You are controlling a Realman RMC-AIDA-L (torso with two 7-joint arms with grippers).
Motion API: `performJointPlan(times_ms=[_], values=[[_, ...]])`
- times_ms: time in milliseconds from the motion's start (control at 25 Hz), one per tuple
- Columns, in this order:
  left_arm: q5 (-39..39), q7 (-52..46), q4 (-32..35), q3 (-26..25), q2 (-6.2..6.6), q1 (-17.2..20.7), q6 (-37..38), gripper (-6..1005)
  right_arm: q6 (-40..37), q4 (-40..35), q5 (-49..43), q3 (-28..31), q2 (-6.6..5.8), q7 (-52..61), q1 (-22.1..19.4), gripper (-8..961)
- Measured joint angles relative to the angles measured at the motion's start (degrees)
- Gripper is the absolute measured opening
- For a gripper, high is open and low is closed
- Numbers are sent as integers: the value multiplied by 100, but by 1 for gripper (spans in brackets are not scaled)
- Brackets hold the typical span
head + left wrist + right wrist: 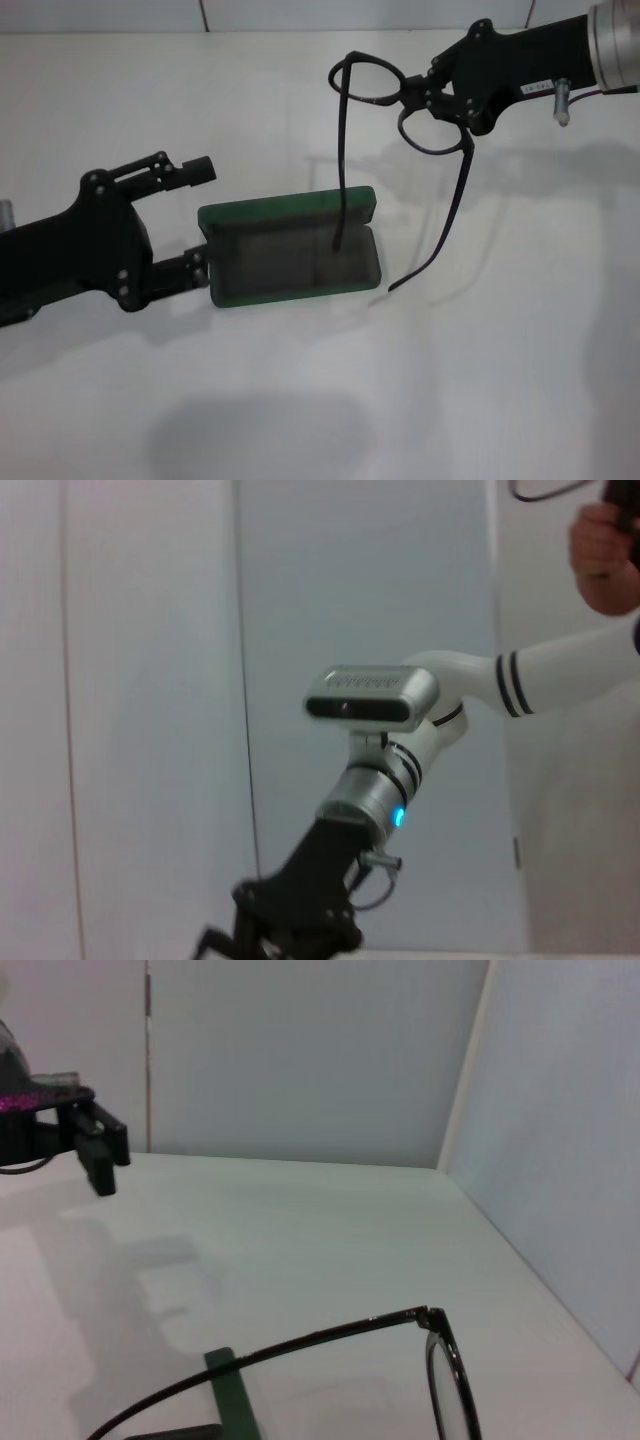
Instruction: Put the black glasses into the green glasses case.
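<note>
Two grippers are flanking the green glasses case (pixel 290 250), which is lying open on the white table (pixel 480 380). The right gripper (pixel 432 92) is pinching the black glasses (pixel 400 110) by the bridge, above and behind the case, temples dangling; one tip is hanging over the grey lining, the other beside the case's right end. The left gripper (pixel 205 215) is spread wide at the case's left end.

A white table (pixel 500 400) under soft light, backed by pale panelled walls (pixel 300 1060).
</note>
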Motion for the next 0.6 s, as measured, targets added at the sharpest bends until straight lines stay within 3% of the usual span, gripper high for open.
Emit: performJointPlan(times_ms=[200, 600], values=[[-48, 604, -48, 18, 30, -150, 2, 658, -153, 1, 104, -212, 0, -13, 12, 59], [-30, 973, -63, 232, -10, -442, 115, 347, -370, 279, 1026, -294, -38, 20, -21, 60]])
